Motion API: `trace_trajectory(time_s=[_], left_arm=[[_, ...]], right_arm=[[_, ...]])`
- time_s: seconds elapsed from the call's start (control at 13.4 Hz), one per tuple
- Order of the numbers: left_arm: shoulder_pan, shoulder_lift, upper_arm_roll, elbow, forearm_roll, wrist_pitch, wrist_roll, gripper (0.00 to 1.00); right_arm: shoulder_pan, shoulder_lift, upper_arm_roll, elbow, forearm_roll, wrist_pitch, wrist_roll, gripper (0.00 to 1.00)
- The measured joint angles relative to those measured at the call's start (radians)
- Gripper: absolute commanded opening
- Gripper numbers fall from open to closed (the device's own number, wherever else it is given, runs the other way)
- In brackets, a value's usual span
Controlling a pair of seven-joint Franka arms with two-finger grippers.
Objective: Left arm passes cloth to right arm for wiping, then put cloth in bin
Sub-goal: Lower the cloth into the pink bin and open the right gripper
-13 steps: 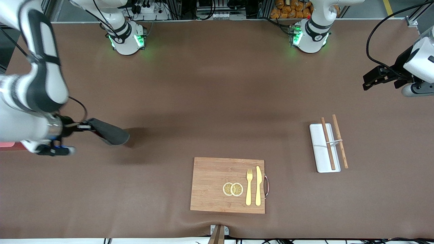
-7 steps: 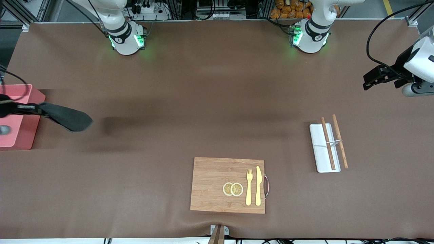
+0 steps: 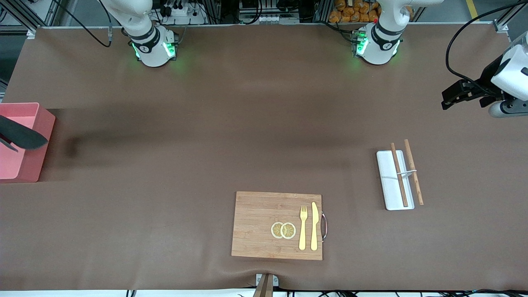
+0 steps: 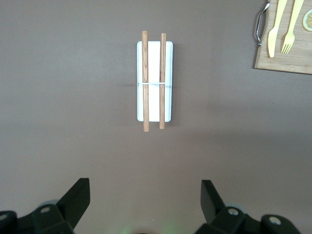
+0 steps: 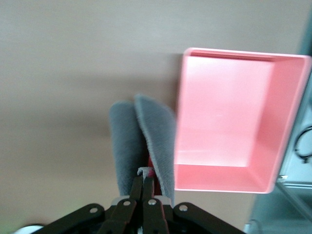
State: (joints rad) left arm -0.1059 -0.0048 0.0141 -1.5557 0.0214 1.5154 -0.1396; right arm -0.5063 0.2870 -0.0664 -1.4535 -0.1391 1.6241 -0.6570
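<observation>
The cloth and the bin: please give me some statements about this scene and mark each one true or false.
1. The right gripper is shut on the cloth. True.
2. The cloth lies flat at the bottom of the bin. False: it hangs from the right gripper over the bin's edge, and the bin looks empty inside.
3. The left gripper is open and holds nothing. True.
4. The left gripper is over the wooden board. False: it waits over bare table near the white tray.
5. Two chopsticks rest across the white tray. True.
6. The fork and the knife lie in the bin. False: they lie on the wooden board.
</observation>
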Motion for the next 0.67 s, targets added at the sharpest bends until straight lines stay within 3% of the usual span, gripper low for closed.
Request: trace_trajectory(time_s=[0.22, 0.6, 0.67], left_arm=[[0.0, 0.0, 0.0, 0.0, 0.0, 0.0, 0.0, 1.0], [0.0, 0.0, 0.0, 0.0, 0.0, 0.0, 0.0, 1.0], [0.0, 0.0, 0.0, 0.0, 0.0, 0.0, 0.0, 1.0]], right_arm=[[-0.06, 0.038, 0.0, 0.002, -0.109, 0.113, -0.058, 0.0], [-0.123, 0.103, 0.0, 0.004, -0.13, 0.237, -0.102, 0.0], [-0.132, 0.118, 0.0, 0.004, -0.13, 0.245, -0.102, 0.57]])
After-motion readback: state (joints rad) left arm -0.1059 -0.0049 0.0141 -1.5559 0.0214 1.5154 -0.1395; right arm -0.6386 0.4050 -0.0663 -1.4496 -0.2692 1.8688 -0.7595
